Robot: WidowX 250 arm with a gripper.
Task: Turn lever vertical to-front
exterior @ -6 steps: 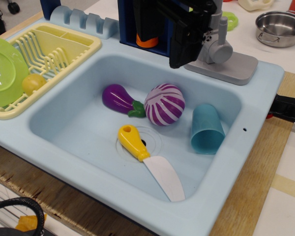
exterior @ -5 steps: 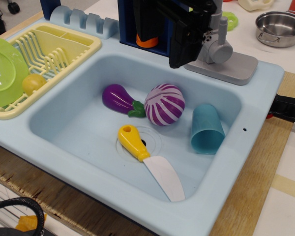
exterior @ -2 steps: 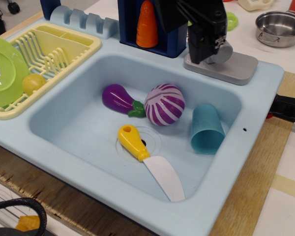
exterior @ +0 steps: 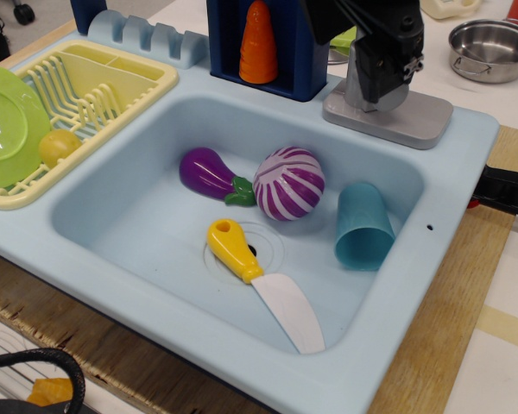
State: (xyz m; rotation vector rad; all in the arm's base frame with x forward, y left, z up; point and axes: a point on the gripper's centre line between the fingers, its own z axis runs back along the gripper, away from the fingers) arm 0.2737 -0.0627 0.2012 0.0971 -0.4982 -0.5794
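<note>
The grey lever [exterior: 363, 88] stands on its flat grey base [exterior: 419, 122] at the back right rim of the light blue sink [exterior: 449, 198]. My black gripper [exterior: 383, 62] hangs right over the lever and covers its knob and upper part. Only a strip of grey shows below the black fingers [exterior: 395, 53]. How the jaws stand around the lever is hidden by the gripper body.
In the sink lie a purple eggplant [exterior: 205, 173], a purple striped ball [exterior: 288, 183], a teal cup [exterior: 363, 226] and a yellow-handled knife [exterior: 259, 280]. An orange carrot [exterior: 259, 43] stands in a dark blue holder behind. A steel pot [exterior: 492, 49] sits far right. A yellow dish rack [exterior: 95, 86] with a green plate stands left.
My gripper has moved right, from the left side of the faucet to directly over the lever. The knob, visible before, is now covered. The carrot has come into view.
</note>
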